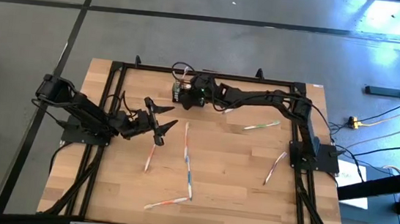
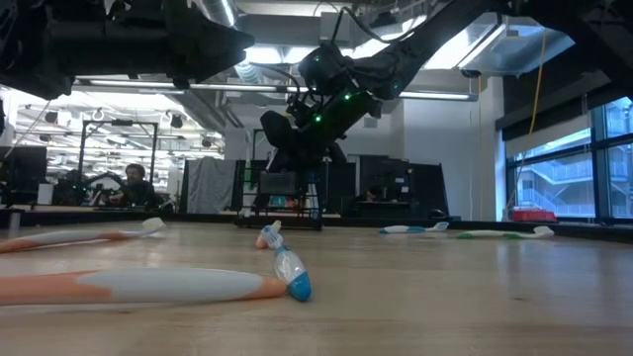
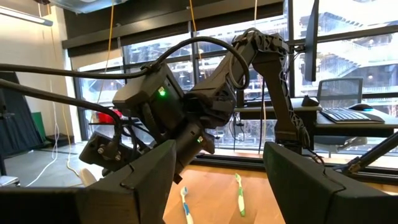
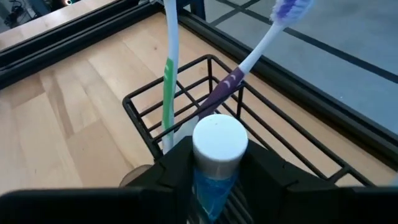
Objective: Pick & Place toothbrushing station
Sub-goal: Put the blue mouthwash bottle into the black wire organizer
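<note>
The toothbrushing station, a black wire basket (image 4: pixel 186 87), stands on the table near the far edge (image 1: pixel 179 93). A green-and-white toothbrush (image 4: pixel 168 81) and a purple-and-white one (image 4: pixel 249 59) stand upright in it, leaning on its rim. My right gripper (image 4: pixel 214 171) reaches over the basket from the right and is shut on a blue tube with a white cap (image 4: pixel 219 142). My left gripper (image 1: pixel 164 121) waits open at the middle left, holding nothing (image 3: pixel 217 180). My right gripper pinches the blue tube's body just below the white cap (image 4: pixel 214 177) between its two fingers, coming slanting down from the table's right side. The tube stands upright, cap up, at the basket's near side. The gripper hides the tube's lower end.
Several loose toothbrushes lie on the wooden table: one at the right (image 1: pixel 261 125), one by the right arm's base (image 1: pixel 275 167), and several in the middle and near part (image 1: pixel 187 147) (image 1: pixel 169 202) (image 1: pixel 149 157). A black frame rail (image 1: pixel 211 74) runs along the far edge.
</note>
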Tool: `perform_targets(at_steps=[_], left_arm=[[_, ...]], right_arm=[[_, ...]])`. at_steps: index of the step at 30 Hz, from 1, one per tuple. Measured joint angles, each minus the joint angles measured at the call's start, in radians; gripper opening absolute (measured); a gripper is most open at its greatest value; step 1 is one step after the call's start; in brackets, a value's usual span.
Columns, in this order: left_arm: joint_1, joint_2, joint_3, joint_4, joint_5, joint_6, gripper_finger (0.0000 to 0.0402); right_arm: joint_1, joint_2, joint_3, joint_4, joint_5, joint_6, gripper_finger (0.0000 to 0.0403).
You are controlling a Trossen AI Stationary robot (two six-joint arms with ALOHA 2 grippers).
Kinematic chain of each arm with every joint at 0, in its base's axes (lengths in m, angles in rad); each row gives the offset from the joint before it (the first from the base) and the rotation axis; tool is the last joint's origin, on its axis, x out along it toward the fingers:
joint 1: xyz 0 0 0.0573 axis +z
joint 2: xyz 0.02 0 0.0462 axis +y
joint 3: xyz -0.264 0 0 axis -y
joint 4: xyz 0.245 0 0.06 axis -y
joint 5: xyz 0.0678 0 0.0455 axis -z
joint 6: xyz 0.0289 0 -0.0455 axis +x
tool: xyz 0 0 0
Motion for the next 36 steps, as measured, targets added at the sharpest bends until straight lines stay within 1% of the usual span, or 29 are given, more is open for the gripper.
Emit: perform_targets(at_steps=[3, 8, 28, 32, 36], left_arm=[[0.000, 0.000, 0.000, 0.000, 0.000, 0.000, 0.0239], [0.000, 0.000, 0.000, 0.000, 0.000, 0.000, 0.0240], [0.000, 0.000, 0.000, 0.000, 0.000, 0.000, 0.0239], [0.000, 0.000, 0.000, 0.000, 0.000, 0.000, 0.0240], [0.000, 0.000, 0.000, 0.000, 0.000, 0.000, 0.0239]], right_arm=[[0.000, 0.000, 0.000, 0.000, 0.000, 0.000, 0.0131], [0.000, 0.000, 0.000, 0.000, -0.005, -0.003, 0.0135], [0.000, -0.006, -0.002, 0.000, -0.005, 0.001, 0.0126], [0.001, -0.007, -0.002, 0.000, -0.005, 0.001, 0.0130], [0.001, -0.008, 0.006, -0.011, -0.005, 0.000, 0.0143]])
